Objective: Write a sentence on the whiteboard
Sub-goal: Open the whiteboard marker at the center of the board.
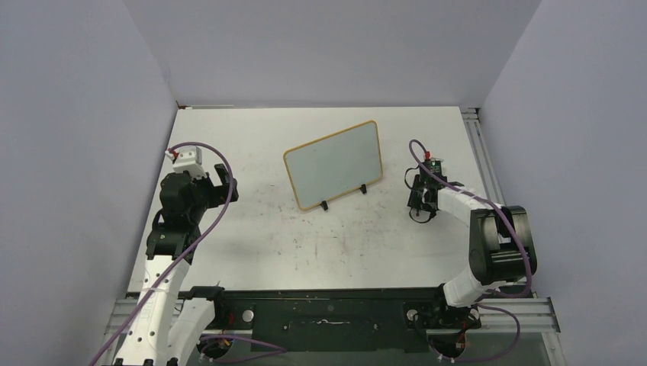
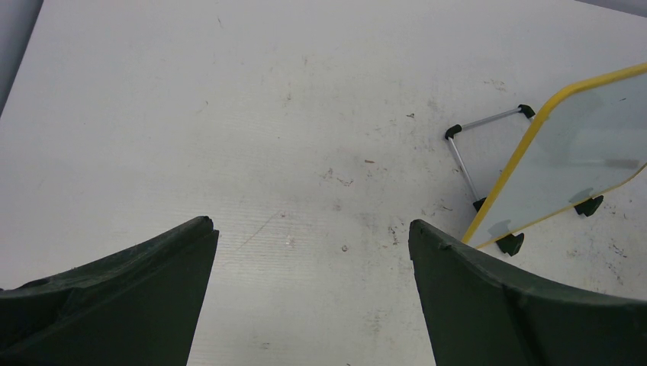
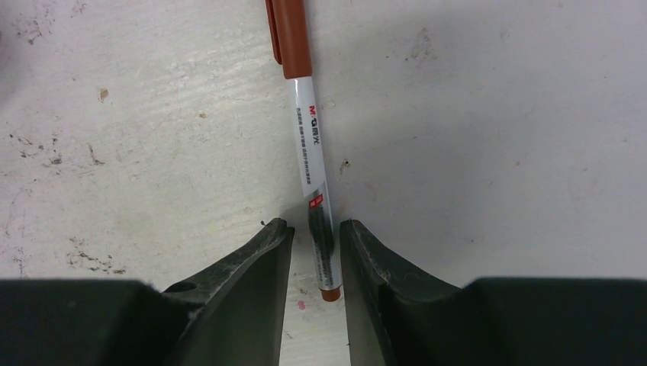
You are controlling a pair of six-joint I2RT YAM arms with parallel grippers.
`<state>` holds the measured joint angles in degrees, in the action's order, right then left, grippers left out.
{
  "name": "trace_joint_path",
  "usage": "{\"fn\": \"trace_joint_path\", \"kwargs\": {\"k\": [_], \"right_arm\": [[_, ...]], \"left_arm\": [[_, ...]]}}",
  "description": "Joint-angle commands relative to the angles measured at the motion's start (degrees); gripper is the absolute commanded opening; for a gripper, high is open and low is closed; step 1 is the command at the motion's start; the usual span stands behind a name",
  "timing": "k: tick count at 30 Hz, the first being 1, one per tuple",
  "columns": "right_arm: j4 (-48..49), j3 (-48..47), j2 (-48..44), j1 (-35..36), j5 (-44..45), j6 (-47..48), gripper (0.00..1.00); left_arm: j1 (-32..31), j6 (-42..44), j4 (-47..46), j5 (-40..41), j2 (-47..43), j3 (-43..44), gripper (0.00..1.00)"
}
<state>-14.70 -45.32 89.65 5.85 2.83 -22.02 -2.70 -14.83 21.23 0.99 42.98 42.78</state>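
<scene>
R tool [image 3: 314,226] sits low on the worktop [image 1: 267,236], jaws close either side of the marker [image 3: 309,130]; can't tell if it's actually pinched. L tool [image 2: 309,223] is wide open w/ nothing in it. The whiteboard [image 1: 333,163] stands propped mid-worktop, between the arms.

Glossy, smooth board [image 1: 333,164]; shiny metal stand [image 2: 488,120]; matt, scuffed, faintly ridged table [image 1: 252,236]; smooth plastic marker [image 3: 313,152], slightly glossy cap.
</scene>
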Motion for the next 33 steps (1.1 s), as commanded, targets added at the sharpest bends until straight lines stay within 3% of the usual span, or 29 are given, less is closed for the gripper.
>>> {"fn": "trace_joint_path", "kwargs": {"k": [1, 8, 19, 26, 33], "right_arm": [[0.39, -2.39, 0.76, 0.85, 1.90, 0.36, 0.30], [0.78, -1.61, 1.17, 0.99, 2.27, 0.13, 0.25], [1.65, -0.47, -1.88, 0.95, 0.95, -0.81, 0.06], [-1.01, -1.10, -8.21, 1.36, -4.95, -0.22, 0.05], [-9.28, -4.45, -20.44, 6.44, -12.05, 0.39, 0.05]], "left_arm": [[-0.29, -0.46, -1.46, -0.73, -0.09, 1.63, 0.96], [-0.29, -0.38, -1.58, -0.73, -0.01, 1.62, 0.96], [-0.35, -0.17, -1.90, -0.99, 0.05, 1.55, 0.96], [-3.52, 0.67, -2.50, -2.96, 0.69, 1.96, 0.96], [-7.87, 5.25, -6.09, -14.06, -1.62, -0.04, 0.96]]}}
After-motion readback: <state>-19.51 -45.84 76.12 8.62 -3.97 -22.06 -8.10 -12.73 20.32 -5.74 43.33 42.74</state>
